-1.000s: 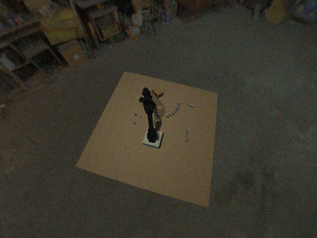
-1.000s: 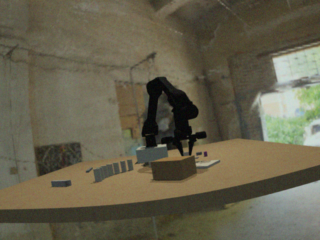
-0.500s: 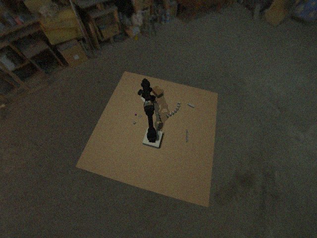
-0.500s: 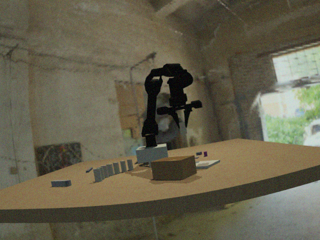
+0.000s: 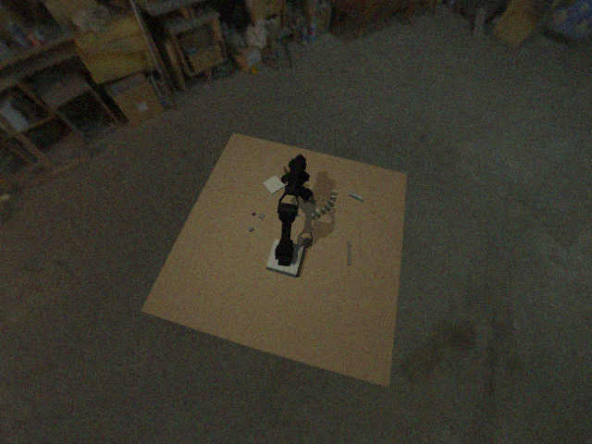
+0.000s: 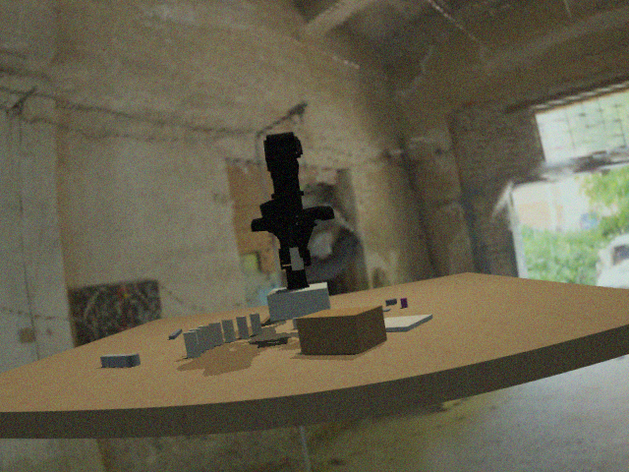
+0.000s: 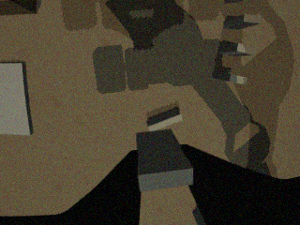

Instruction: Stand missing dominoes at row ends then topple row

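My gripper (image 6: 295, 260) (image 7: 159, 154) is shut on a grey domino (image 6: 296, 258) (image 7: 164, 157) and holds it above the table. Several pale grey dominoes (image 5: 334, 193) (image 6: 191, 343) stand in a curved row; part of that row shows at the upper right of the wrist view. The held domino is off to one side of the row. Another small grey piece (image 7: 164, 118) is on the table below and just ahead of the held domino, apart from the row; I cannot tell surely whether it stands or lies. In the top view the arm hides the fingertips.
A brown box (image 6: 340, 332) stands beside a flat white tile (image 5: 274, 184) (image 6: 408, 323) (image 7: 11, 98). A flat grey block (image 5: 356, 196) (image 6: 120, 360) and a thin bar (image 5: 349, 252) (image 6: 175, 333) lie beyond the row. A purple piece (image 5: 252, 213) (image 6: 403, 302) and small grey pieces (image 5: 251, 229) are on the other side.
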Robot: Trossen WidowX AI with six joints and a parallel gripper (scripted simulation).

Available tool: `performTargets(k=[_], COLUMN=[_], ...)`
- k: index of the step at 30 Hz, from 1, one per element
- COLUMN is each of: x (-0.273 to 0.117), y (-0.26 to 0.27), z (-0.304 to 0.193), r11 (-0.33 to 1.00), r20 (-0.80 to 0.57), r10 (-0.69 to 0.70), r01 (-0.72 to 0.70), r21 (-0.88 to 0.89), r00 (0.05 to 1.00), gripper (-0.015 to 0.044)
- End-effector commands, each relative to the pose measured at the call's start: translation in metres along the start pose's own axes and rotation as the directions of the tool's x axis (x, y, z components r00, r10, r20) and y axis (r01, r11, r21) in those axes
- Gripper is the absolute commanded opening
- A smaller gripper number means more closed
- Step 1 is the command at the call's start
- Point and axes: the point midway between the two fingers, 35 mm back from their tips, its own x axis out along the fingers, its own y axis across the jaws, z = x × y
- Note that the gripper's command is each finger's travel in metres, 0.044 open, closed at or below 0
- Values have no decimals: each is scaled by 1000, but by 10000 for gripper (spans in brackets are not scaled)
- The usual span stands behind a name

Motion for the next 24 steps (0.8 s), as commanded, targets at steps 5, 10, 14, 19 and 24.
performTargets(k=[5, 10, 14, 19, 24], x=[3, 7, 29, 59, 88], y=[-112, -115, -113, -112, -112], z=[-11, -11, -7, -4, -4], r11=[971, 970, 970, 970, 970], r20=[6, 6, 6, 7, 6], r10=[6, 6, 6, 6, 6], r01=[-7, -7, -8, -8, -8], r21=[238, 244, 244, 244, 244], r00=[1000, 1000, 1000, 1000, 1000], gripper=[107, 107, 107, 107, 107])
